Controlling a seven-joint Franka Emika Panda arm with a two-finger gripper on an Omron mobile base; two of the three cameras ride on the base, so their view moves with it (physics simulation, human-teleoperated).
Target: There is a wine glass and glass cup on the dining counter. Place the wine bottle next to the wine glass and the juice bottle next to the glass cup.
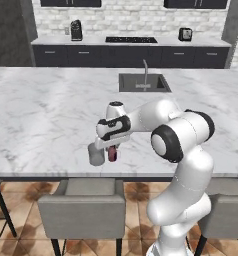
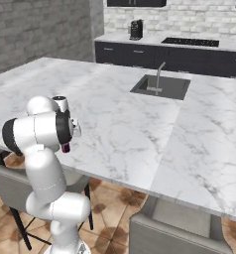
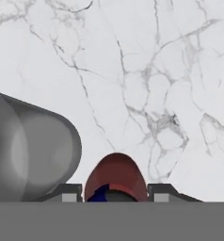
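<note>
The claw point(image 3: 115, 194) grips the juice bottle point(image 3: 116, 176) low over the desk point(image 1: 46, 120), with the glass cup point(image 1: 96, 154) just beside it, so this half looks nearly finished.

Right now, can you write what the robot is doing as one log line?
pincer: shut on juice bottle | juice bottle: right beside glass cup | place: near edge of dining counter | wine bottle step: progress not visible

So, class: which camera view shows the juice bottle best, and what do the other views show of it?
The hand view: the juice bottle sits large between the fingertips, beside the glass cup. The left base view shows it small under the hand, next to the cup. The right base view shows a sliver behind the arm.
</note>
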